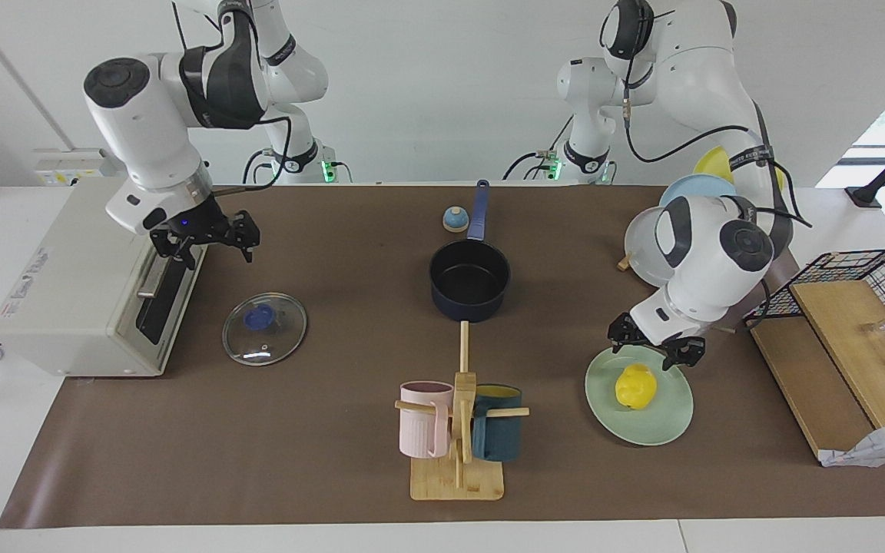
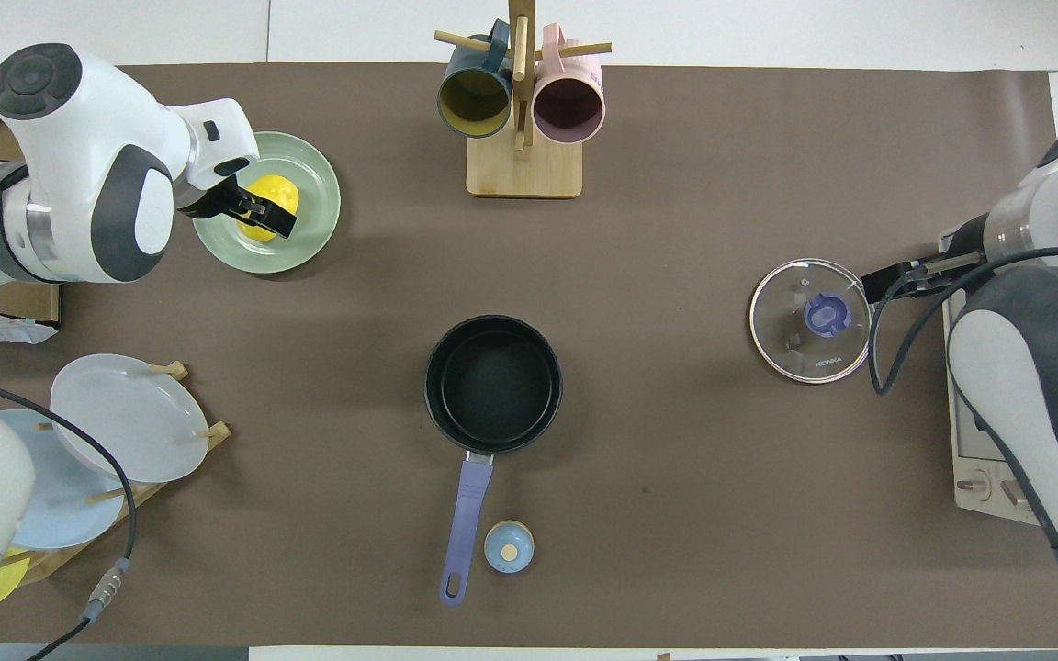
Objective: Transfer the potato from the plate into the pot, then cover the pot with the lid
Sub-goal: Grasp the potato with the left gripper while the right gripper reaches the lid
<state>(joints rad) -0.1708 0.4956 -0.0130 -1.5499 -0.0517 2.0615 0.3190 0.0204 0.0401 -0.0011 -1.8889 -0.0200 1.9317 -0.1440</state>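
Two robot arms were out over the brown counter [image 1: 335,461], and both grippers were spread wide with nothing in them.

The right gripper [image 1: 208,236] hung in front of the white toaster oven [image 1: 81,292] door, near the round clear glass lid with the blue knob [image 1: 264,328]. The lid lay flat on the counter, toward the right arm's end.

In the middle sat the small dark navy pot with the long blue handle [image 1: 469,280]. It was empty, with its handle pointing toward the robots. A little blue-and-tan dome [image 1: 455,220] sat just beside the handle. A wooden mug stand [image 1: 458,438] with a pink mug and a dark teal mug stood farther from the robots than the pot.

The left gripper [image 1: 655,342] hung just above the pale mint-green round plate [image 1: 669,422], at the side nearer the robots. The small bright yellow lumpy potato [image 1: 635,385] lay in the middle of the plate, not yet touched.

The step looked like picking up the potato. To do it well, the left gripper should move right over the potato, go down slowly with one finger on each side, and squeeze its middle gently. The potato is round and could roll, so it should not be pushed sideways.
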